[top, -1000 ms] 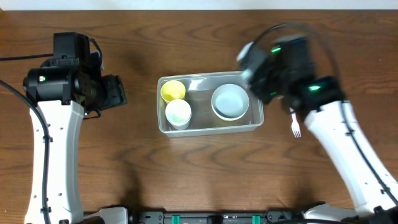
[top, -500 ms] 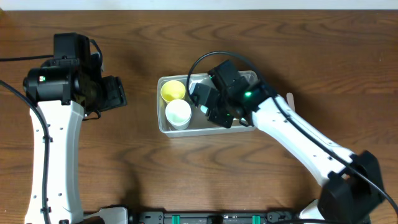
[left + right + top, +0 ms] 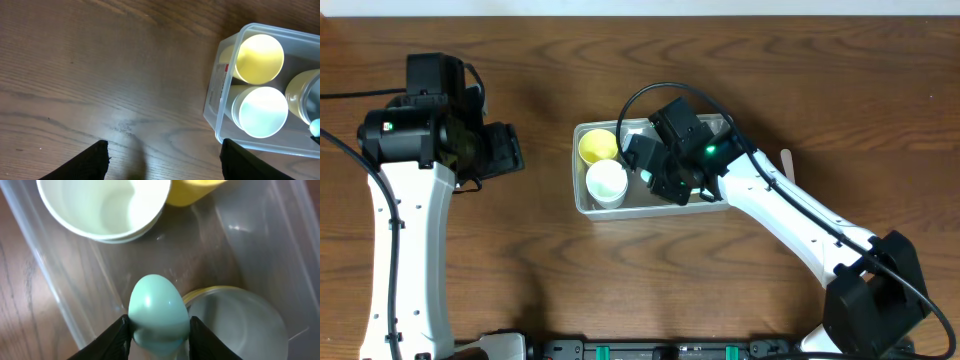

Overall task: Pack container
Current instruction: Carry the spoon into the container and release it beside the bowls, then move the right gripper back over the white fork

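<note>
The right jaws are clamped on a pale green rounded piece [image 3: 158, 307]; what it belongs to I cannot tell. Directly beneath them lies the container [image 3: 52, 275]. A white cup [image 3: 100, 205] and a yellow cup [image 3: 192, 190] stand ahead of them, and a yellow-rimmed bowl [image 3: 235, 325] sits just beside. The left jaws stand spread and empty over the table [image 3: 75, 75], with the container off to one side ahead. Packing looks well along, with this piece not yet let go. A second ago the right arm [image 3: 770, 200] hung beside the container's end; now it reaches in. The left arm has not moved.
</note>
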